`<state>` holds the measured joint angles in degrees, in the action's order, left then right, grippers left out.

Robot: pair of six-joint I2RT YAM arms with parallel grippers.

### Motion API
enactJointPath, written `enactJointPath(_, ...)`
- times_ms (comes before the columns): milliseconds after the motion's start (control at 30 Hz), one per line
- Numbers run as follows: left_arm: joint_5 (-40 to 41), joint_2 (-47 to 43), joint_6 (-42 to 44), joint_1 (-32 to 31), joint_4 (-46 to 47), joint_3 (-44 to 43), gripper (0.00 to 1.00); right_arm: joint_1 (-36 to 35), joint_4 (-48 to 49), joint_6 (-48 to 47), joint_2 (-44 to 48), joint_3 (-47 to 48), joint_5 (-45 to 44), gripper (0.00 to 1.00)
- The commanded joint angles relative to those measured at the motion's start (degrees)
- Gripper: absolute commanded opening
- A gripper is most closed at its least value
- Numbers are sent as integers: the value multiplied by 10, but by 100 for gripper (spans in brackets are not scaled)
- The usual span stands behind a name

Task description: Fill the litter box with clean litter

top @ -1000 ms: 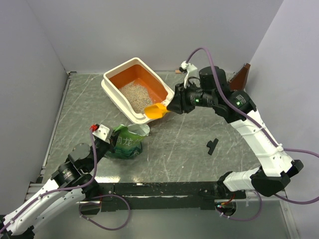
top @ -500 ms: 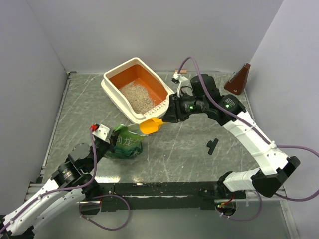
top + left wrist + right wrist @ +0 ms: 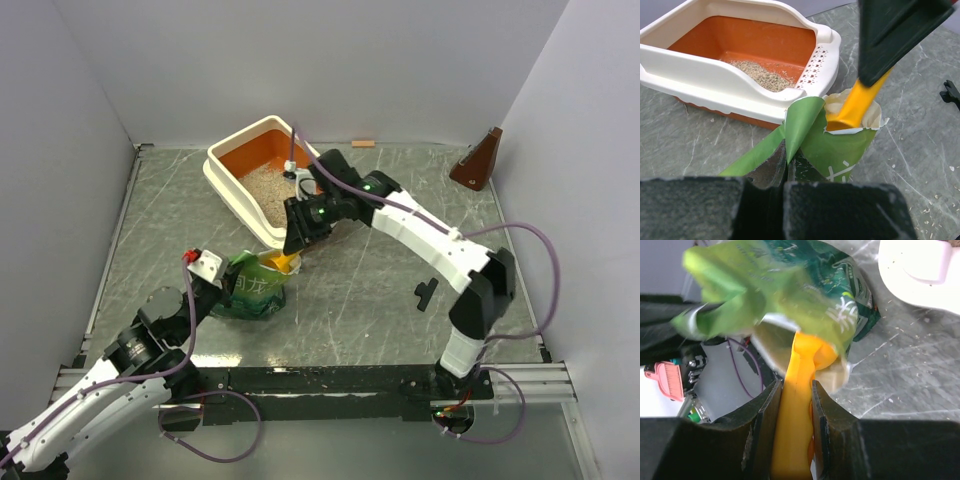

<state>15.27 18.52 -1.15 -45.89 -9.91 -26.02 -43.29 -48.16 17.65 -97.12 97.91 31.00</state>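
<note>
change: scoop point(image 3: 283, 262) swung from litter box point(image 3: 225, 180) rim into bag point(image 3: 250, 292) mouth; bowl hidden, probably empty
right pincer point(image 3: 792, 410): clamped on scoop handle
left pincer point(image 3: 782, 189): closed on bag flap
litter point(image 3: 268, 188): 1 thin patch in box; more loads needed

Robot lab test cell, plain grey walls point(image 3: 300, 60), marbled table point(image 3: 350, 300)

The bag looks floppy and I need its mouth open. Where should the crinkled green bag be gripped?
Probably the crinkled green bag's folded top flap, pinched from the near-left side as the left gripper does: that leaves its torn mouth free for the yellow-orange plastic scoop.
</note>
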Motion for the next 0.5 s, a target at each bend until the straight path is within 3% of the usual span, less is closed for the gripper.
enactJointPath(0, -4, 13, -10, 1, 9, -22, 1, -7, -61, 29, -44, 71, -45, 0)
enactJointPath(200, -8, 11, -13, 1, 9, -25, 0, -23, -115, 77, -116, 114, -118, 0)
enactJointPath(467, -10, 3, -15, 1, 8, -24, 1, -29, -19, 152, -158, 20, -89, 0)
